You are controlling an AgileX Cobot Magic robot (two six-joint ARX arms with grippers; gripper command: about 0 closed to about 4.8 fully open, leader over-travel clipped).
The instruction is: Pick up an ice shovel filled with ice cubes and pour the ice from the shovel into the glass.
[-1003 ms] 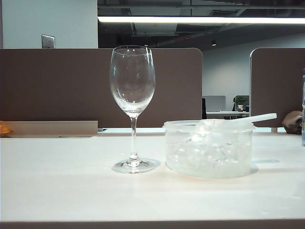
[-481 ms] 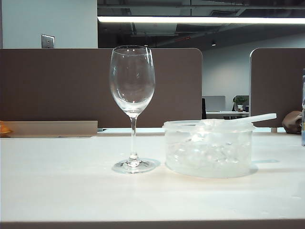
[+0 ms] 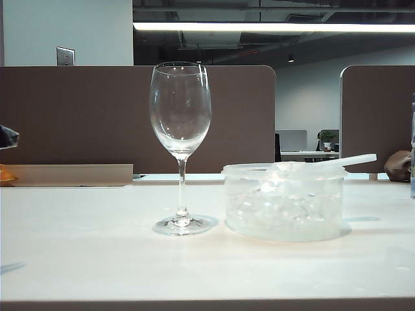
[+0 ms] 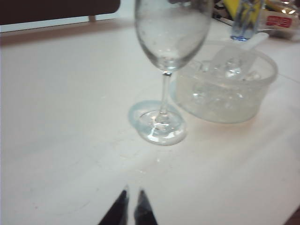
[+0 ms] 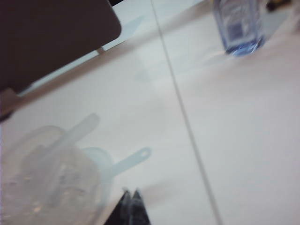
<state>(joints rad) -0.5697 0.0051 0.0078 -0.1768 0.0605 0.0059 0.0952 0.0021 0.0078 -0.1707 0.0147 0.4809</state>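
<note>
Left wrist view: the left pincer [image 4: 132,202], tips nearly together and holding nothing, hovers over the table [image 4: 61,117] short of the glass [image 4: 165,70]; beyond the glass, just beside its foot, stands the tub [image 4: 225,96]. Right wrist view: the right pincer [image 5: 131,199], closed and empty, hangs near the tub [image 5: 47,183]; a blue bottle [image 5: 238,26] shows far beyond the tub. Exterior view: neither pincer is clearly seen. The glass [image 3: 180,139] is empty; the tub [image 3: 284,202] holds the ice cubes [image 3: 279,206], with the ice shovel [image 3: 337,162] resting in them, handle over the rim.
</note>
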